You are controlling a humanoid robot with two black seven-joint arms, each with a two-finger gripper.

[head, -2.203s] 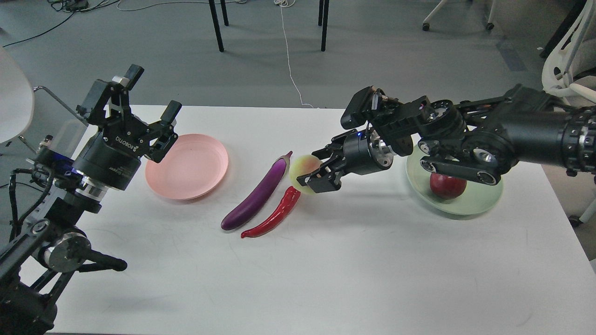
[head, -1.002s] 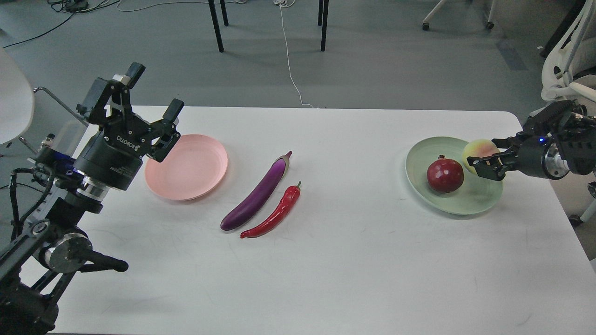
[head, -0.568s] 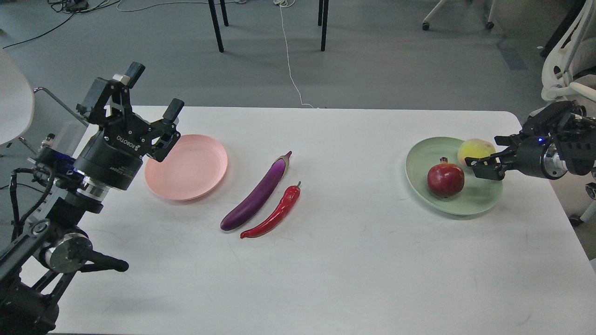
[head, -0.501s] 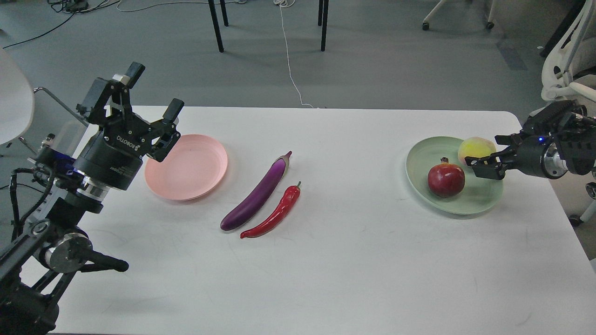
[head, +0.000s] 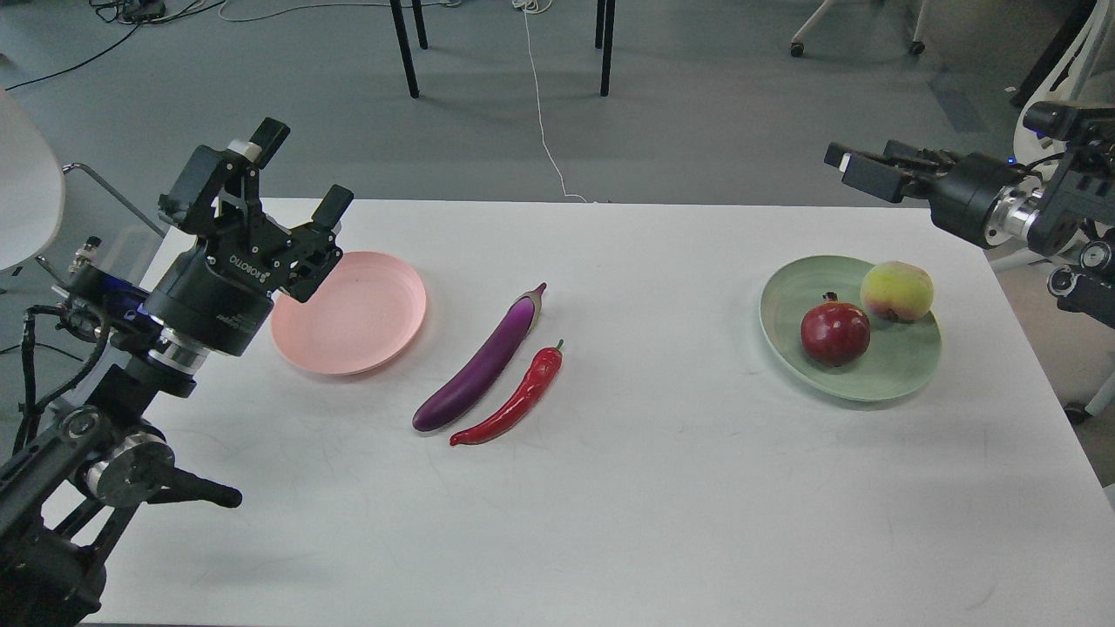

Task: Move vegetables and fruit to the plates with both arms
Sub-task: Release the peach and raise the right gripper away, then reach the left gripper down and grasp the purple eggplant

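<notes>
The left gripper [head: 300,170] is held raised with its fingers spread wide and nothing between them, and the pale pink plate [head: 350,311] lies just below and beside it, bare; the pose is judged to be a ready stance for the vegetables that remain to be carried there. The right gripper [head: 858,171] is lifted clear above the far right corner of the table [head: 610,488], and it is seen nearly end-on, so whether its fingers are apart cannot be told; nothing is seen held in it. The white table is the largest thing in view, flat, faintly scuffed, and otherwise uncluttered, with grey floor, dark chair legs, a trailing white cable and a white office chair seen beyond it. Below and a little short of the right gripper, the pale green plate [head: 906,374] is found, and both fruits are set in it: the dark red pomegranate [head: 835,333] and the yellow-green peach [head: 897,292], touching or nearly so. The fruit half of the task is therefore judged done. Between the two grippers, nearer the left one and just past the pink plate, the purple eggplant [head: 481,367] and the red chili pepper [head: 516,402] lie side by side on the bare tabletop, almost parallel, untouched by either arm
</notes>
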